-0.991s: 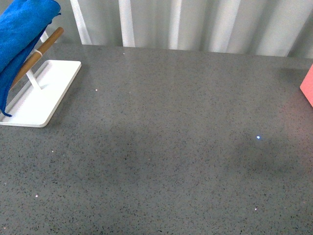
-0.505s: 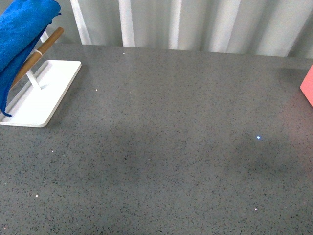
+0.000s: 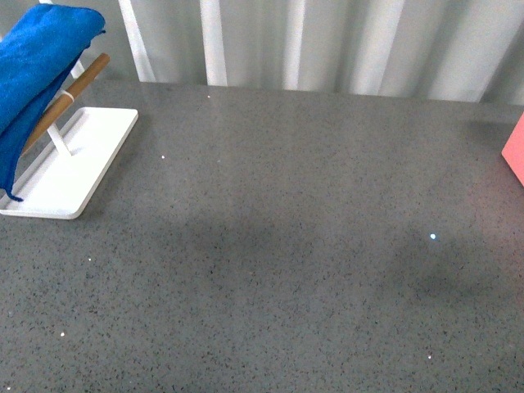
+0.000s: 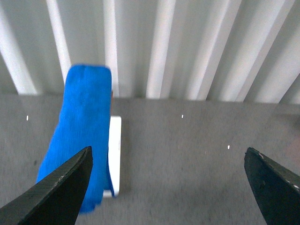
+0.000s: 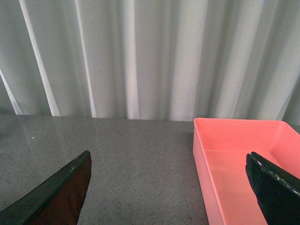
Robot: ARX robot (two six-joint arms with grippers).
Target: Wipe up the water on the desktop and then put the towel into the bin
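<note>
Left claw (image 4: 167,157) and right claw (image 5: 168,159) hang spread apart. The towel (image 3: 37,65) drapes a rack (image 3: 82,78) at the far left corner of the counter (image 3: 286,246); tugging may topple it.

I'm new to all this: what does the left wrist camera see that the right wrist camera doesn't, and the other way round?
Only the left wrist view shows the blue towel, hanging folded over a white tray base. Only the right wrist view shows the pink bin, open-topped, with nothing visible inside. Both show the speckled grey desktop, the pale pleated curtain behind it, and a pair of dark fingers spread wide with nothing between them: the left gripper in one, the right gripper in the other.
</note>
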